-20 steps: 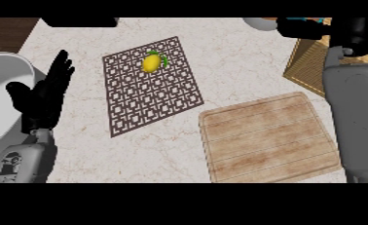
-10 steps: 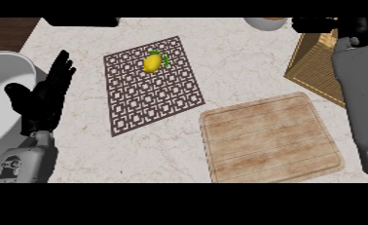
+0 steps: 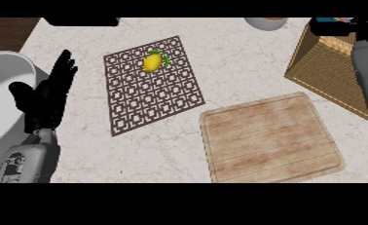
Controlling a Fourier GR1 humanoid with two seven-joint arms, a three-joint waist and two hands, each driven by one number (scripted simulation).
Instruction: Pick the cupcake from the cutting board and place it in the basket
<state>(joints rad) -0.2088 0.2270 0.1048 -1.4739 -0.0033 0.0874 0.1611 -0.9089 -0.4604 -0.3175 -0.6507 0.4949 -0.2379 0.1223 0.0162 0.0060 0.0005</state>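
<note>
The wooden cutting board (image 3: 269, 139) lies bare at the lower right. Behind it, at the right edge, stands the wicker basket (image 3: 320, 70). My right hand (image 3: 336, 27) is a dark lump over the basket's far corner at the top right, its grey forearm running down the right edge. It is curled round the cupcake (image 3: 328, 20), of which only small teal and orange bits show. At the left edge my left hand (image 3: 46, 97) rests open with its fingers up and nothing in it.
A yellow lemon (image 3: 152, 62) lies on a dark patterned mat (image 3: 151, 90) left of centre. A white basin (image 3: 10, 85) curves in at the left edge. A grey bowl (image 3: 266, 23) sits at the top edge.
My right hand and forearm have moved right, from beside the basket's far corner to over the basket. The left hand has stayed still.
</note>
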